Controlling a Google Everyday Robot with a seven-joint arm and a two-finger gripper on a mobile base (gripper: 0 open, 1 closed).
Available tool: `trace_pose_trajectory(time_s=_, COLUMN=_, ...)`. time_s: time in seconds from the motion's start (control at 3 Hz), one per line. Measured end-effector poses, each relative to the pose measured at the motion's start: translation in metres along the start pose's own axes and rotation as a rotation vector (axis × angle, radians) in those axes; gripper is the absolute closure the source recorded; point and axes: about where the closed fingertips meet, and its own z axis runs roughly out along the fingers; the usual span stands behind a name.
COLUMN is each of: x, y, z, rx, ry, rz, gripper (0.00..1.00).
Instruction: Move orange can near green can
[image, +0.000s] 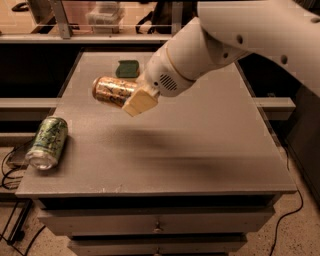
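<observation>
The orange can (111, 91), shiny copper with pale markings, lies sideways in the air above the left middle of the table. My gripper (134, 99) is shut on its right end, with one pale finger (141, 102) showing in front. The green can (48, 141), light green with a dark leafy pattern, lies on its side near the table's front left edge, below and left of the orange can. The two cans are apart.
A green sponge (128, 68) lies at the back of the grey table (200, 150), partly behind my arm. My white arm (240, 35) reaches in from the upper right. Drawers sit under the table front. Cables lie on the floor at left.
</observation>
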Motion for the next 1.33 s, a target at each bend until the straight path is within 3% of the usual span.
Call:
trace_pose_trajectory(time_s=0.33, x=0.007, y=0.018, z=0.034, rx=-0.02, ry=0.034, rz=0.055, gripper=1.0)
trace_pose_trajectory(time_s=1.0, x=0.029, y=0.031, z=0.077, rx=0.006, ry=0.107, rz=0.308, gripper=0.59)
trace_pose_trajectory(time_s=1.33, x=0.022, y=0.034, z=0.078, rx=0.021, ry=0.086, rz=0.372, gripper=0.36)
